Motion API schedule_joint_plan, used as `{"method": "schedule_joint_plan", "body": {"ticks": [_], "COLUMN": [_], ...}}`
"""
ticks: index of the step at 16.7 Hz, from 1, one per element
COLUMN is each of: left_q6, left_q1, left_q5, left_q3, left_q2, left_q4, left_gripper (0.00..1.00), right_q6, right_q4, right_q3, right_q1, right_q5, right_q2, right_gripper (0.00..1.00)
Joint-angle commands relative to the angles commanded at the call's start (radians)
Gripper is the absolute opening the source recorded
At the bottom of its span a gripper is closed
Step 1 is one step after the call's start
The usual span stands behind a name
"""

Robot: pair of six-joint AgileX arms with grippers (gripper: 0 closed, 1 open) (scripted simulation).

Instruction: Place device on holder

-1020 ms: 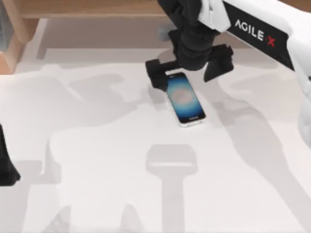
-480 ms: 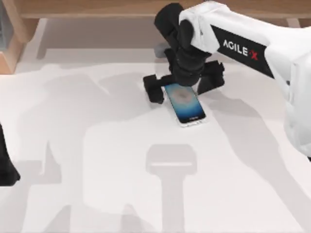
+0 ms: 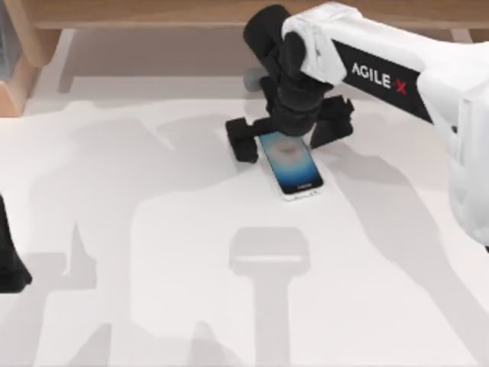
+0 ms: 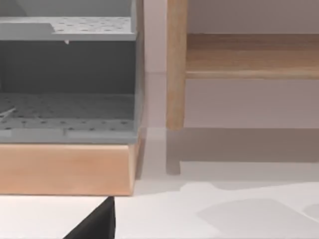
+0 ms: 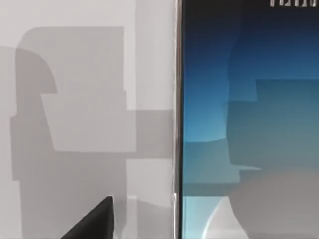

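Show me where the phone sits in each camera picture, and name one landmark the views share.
Top view: the phone lies flat right of centre, its far end under the right gripper.
Left wrist view: not in it.
Right wrist view: the phone lies beside bare table.
Shared landmark: the white table.

White table (image 3: 153, 306); wooden shelf (image 4: 239, 55); grey rack (image 4: 67, 79).

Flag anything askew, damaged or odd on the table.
Nothing stands out. The phone lies flat and whole on the white table, screen up, turned at an angle. The right gripper straddles its far end, fingers open. The left arm sits parked at the left edge.
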Motion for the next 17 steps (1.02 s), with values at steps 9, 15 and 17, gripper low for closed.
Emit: {"method": "schedule_joint_plan", "body": {"ticks": [9, 15, 17], "left_q6": [0.0, 0.0, 0.0], "left_q1": [0.0, 0.0, 0.0], "left_q5": [0.0, 0.0, 0.0], "left_q3": [0.0, 0.0, 0.0], "left_q2": [0.0, 0.0, 0.0], "left_q4": [0.0, 0.0, 0.0], "left_gripper": [1.0, 1.0, 1.0], "right_q6": [0.0, 0.0, 0.0], "right_q4": [0.0, 0.0, 0.0], "right_q3": [0.0, 0.0, 0.0], "right_q1": [0.0, 0.0, 0.0], "right_q5": [0.0, 0.0, 0.0], "right_q2": [0.0, 0.0, 0.0], "right_gripper": [0.1, 0.0, 0.0]}}
